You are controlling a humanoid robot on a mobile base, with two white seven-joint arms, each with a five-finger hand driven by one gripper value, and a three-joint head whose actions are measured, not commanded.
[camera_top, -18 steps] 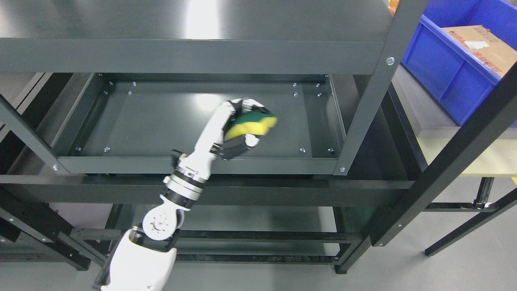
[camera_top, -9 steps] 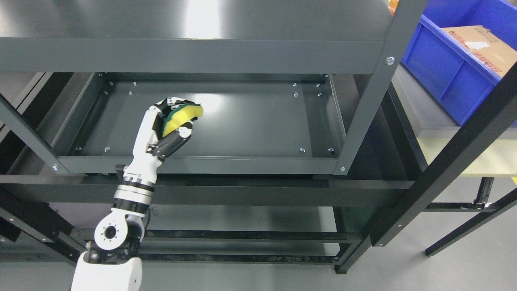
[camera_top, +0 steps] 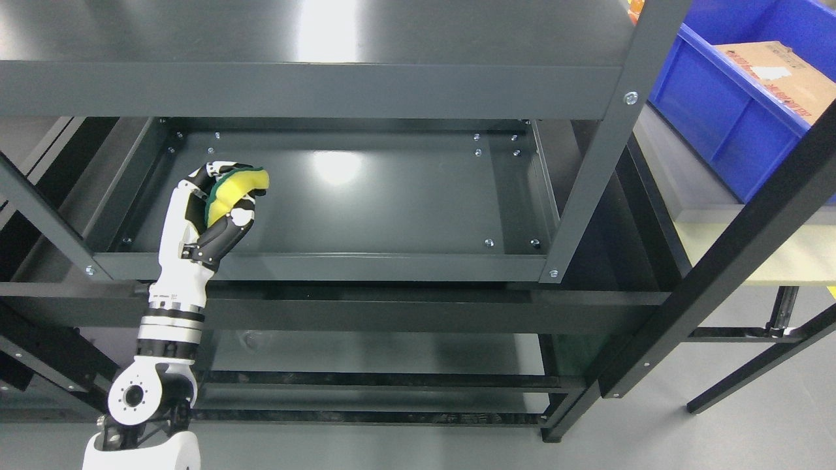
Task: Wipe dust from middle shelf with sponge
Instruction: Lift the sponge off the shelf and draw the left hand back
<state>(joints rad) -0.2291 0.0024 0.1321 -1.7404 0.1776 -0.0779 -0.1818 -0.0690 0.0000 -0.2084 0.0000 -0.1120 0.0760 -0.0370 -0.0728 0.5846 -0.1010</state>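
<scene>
My left hand [camera_top: 212, 209] grips the sponge [camera_top: 234, 190] over the shelf's [camera_top: 392, 202] left end. I judge the risk is my knuckles striking the left rim, or the sponge skimming without contact; I can't tell if it presses. The blue bin [camera_top: 718, 111] holds a cardboard box [camera_top: 777, 68].
</scene>
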